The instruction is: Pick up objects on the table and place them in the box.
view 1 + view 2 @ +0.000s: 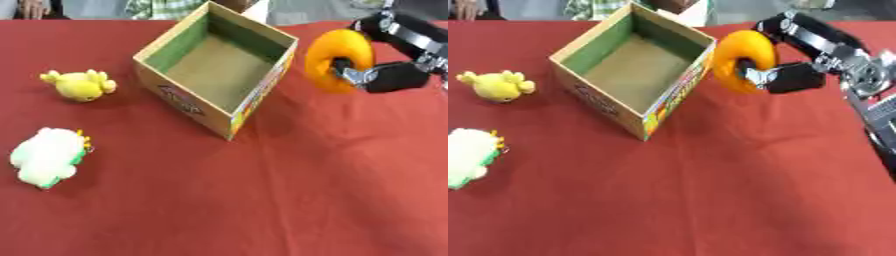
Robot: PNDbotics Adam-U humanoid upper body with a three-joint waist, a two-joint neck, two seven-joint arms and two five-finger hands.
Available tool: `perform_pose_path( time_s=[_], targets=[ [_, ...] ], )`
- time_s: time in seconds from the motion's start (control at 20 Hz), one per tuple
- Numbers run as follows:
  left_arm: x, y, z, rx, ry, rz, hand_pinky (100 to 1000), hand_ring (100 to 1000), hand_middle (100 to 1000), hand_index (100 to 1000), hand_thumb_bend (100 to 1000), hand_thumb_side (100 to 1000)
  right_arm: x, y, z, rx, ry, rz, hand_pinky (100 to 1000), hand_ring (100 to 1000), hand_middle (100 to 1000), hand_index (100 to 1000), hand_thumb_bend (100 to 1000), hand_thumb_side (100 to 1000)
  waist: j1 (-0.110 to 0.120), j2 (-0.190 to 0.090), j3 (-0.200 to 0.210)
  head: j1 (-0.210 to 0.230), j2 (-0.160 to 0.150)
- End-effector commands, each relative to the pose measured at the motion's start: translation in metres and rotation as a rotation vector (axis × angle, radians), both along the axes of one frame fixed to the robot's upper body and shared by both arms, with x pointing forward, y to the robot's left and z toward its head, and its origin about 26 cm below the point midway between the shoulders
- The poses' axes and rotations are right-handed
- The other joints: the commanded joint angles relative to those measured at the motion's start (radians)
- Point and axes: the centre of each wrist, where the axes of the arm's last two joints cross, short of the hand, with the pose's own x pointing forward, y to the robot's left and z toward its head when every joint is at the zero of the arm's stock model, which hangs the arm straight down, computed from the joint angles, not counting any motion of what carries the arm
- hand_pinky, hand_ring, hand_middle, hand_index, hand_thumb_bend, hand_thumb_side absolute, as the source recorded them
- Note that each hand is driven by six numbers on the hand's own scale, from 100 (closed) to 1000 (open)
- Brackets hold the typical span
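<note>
An open cardboard box with green inner walls stands on the red table, and nothing shows inside it. My right hand is shut on an orange ring-shaped toy, held in the air just right of the box's right rim. A small yellow plush chick lies left of the box. A white and green plush toy lies nearer the front left. My left hand shows in neither view.
The red cloth covers the whole table, with wide bare room in front of and right of the box. People sit at the far edge behind the box.
</note>
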Motion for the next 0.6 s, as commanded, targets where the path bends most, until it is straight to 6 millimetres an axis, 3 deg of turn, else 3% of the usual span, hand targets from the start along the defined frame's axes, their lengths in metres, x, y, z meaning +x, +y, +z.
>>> perform_pose_path(
  time_s=[0.05,0.3,0.6],
  targets=[
    [-0.001,-0.001,0.009,0.018,-0.025,-0.015,468,516,565,603,100,462,0.005,0.005,0.02,0.03,-0.048,-0.007,740,648,427,695,100,228,0.0,-0.023,0.006,0.009,0.002],
    [0.001,-0.004,0.011,0.02,-0.028,-0.031,468,517,566,602,100,462,0.021,0.026,0.03,0.045,-0.064,0.01,741,649,428,695,100,223,-0.001,-0.022,0.025,0.026,-0.003],
    [0.002,-0.006,0.012,0.018,-0.03,-0.044,468,517,566,602,100,463,0.047,0.042,0.024,0.043,-0.032,-0.026,744,651,428,696,100,219,-0.004,-0.02,0.047,0.01,-0.012]
  ],
)
